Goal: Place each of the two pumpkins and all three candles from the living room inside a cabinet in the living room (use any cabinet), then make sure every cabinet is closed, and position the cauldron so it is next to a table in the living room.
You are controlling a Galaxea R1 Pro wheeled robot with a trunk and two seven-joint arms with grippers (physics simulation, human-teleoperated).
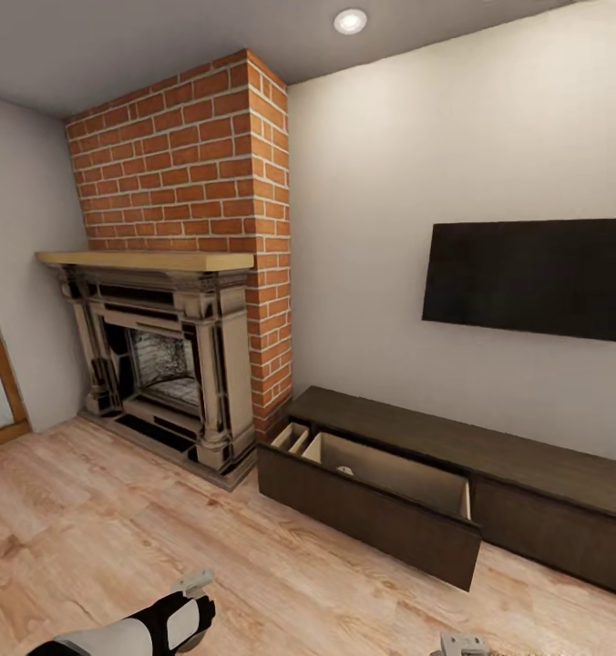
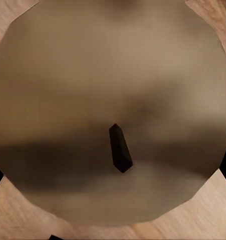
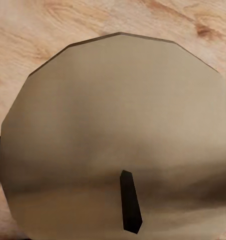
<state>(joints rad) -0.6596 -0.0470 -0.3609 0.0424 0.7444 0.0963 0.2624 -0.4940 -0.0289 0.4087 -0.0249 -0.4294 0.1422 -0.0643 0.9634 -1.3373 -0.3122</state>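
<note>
- A long, low dark-brown cabinet (image 1: 490, 456) stands against the wall under a black television (image 1: 536, 278), just right of a brick fireplace (image 1: 185, 273).
- Its left drawer (image 1: 381, 497) is pulled open, with something small and pale inside.
- Each wrist camera looks closely at the top of a beige candle: the left candle (image 2: 92, 90) and the right candle (image 3: 118, 110), both above the wooden floor (image 1: 98, 538).
- Whether the left pincer (image 1: 197, 583) or right pincer (image 1: 461, 645) pinches them cannot be told.

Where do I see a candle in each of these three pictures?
Head view: a pale speck in the open drawer, too small to tell.
Left wrist view: a candle close up, centred.
Right wrist view: another candle, centred.
Shared landmark: the wooden floor.
</note>
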